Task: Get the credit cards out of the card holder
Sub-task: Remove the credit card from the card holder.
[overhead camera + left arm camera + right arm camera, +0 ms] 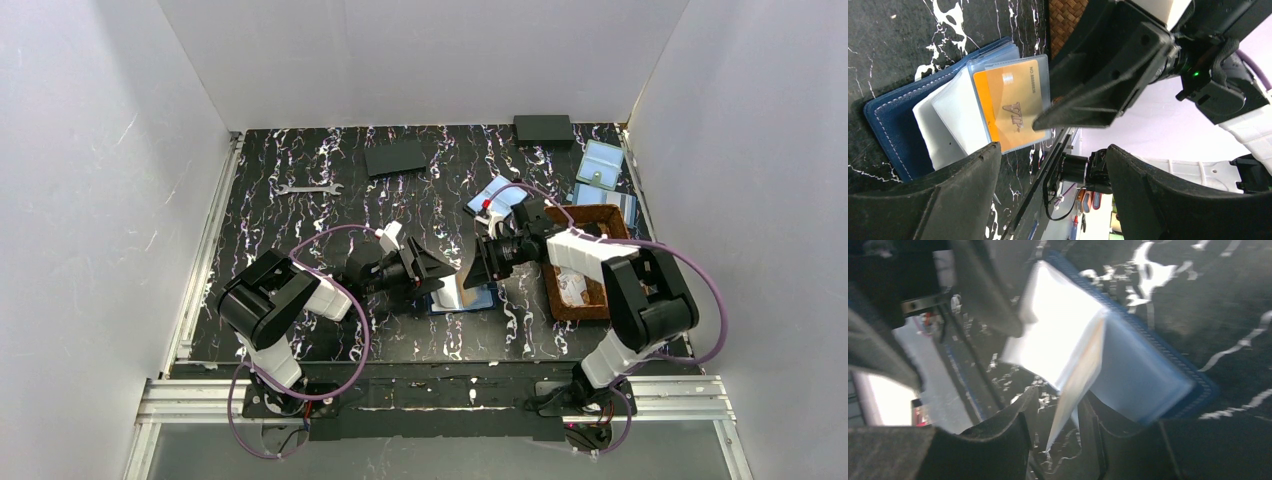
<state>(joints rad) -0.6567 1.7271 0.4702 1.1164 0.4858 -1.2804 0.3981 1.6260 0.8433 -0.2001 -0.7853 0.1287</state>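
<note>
The navy card holder [890,117] lies open on the table, between the two arms in the top view [466,296]. Its clear inner sleeves fan out, and the outer sleeve holds an orange credit card [1010,102]. My right gripper [1055,407] straddles that sleeve's free edge [1075,390]. The sleeve leans on one finger and a gap shows beside the other. From the left wrist, one right fingertip [1048,119] lies over the orange card. My left gripper [1053,150] hovers open just left of the holder, with nothing between its fingers.
A brown woven tray [598,212] sits right of the holder under the right arm. Pale blue pouches [602,165] and two black pads [396,157] lie at the back, with a wrench [310,188] at back left. The table's front rail [1045,172] is close by.
</note>
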